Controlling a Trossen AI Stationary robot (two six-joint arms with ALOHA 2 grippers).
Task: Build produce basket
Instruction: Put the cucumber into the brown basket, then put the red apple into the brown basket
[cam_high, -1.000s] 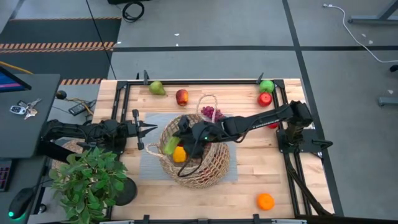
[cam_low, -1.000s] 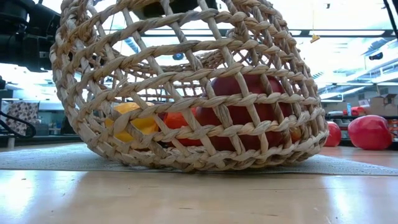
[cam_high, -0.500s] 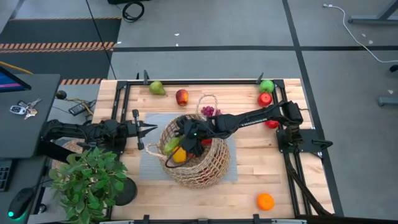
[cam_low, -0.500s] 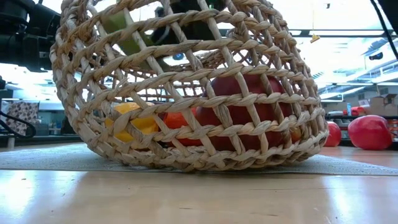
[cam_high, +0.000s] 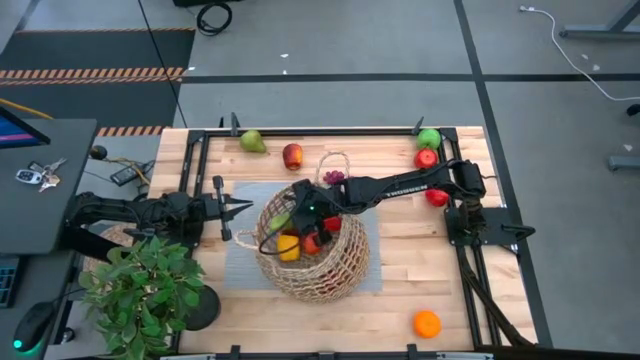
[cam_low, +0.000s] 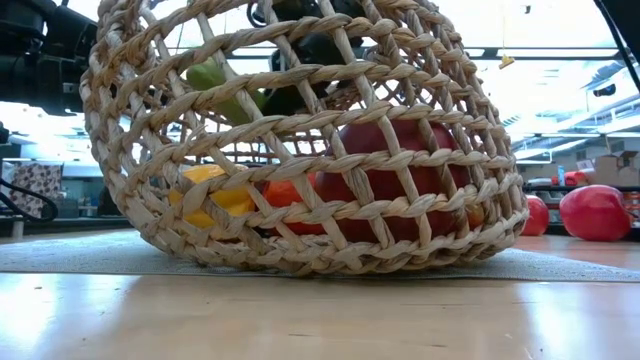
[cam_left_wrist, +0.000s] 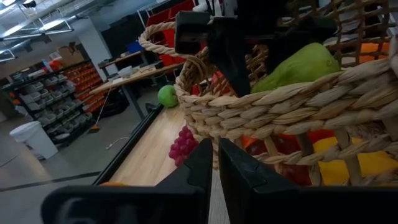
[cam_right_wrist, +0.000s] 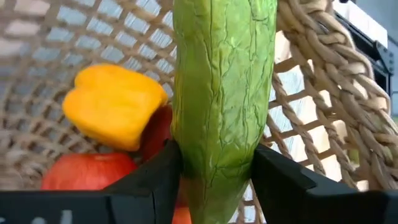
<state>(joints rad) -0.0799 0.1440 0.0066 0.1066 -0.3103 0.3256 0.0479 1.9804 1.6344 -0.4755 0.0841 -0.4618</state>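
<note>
- Your right gripper (cam_high: 291, 217) was reaching over the rim of the round open-weave tan wicker basket (cam_high: 340, 268), which sat tipped on a grey mat (cam_high: 240, 262) at the middle of the wooden counter (cam_high: 400, 300); its jaws were clamped on a long wrinkled green vegetable (cam_right_wrist: 222, 93).
- In the right wrist view that vegetable hung just above a yellow pepper (cam_right_wrist: 112, 106) and a red fruit (cam_right_wrist: 87, 171) already lying inside, with the weave close on every side.
- Your left gripper (cam_high: 243, 207) waited just beside the basket's left rim, jaws together and holding nothing; little room lay between it and the wicker.
- The open counter lay mostly at the near right, where an orange (cam_high: 427, 324) sat alone.
- Along the far edge lay a green pear (cam_high: 251, 141), a red and yellow apple (cam_high: 292, 156), a green apple (cam_high: 429, 138) and a red apple (cam_high: 426, 158); purple grapes (cam_high: 333, 178) lay just behind the basket under its loop handle.
- A potted green plant (cam_high: 145, 290) crowded the near left corner.
- The low view showed the basket's contents only through the weave, and the right arm covered part of them from above.
</note>
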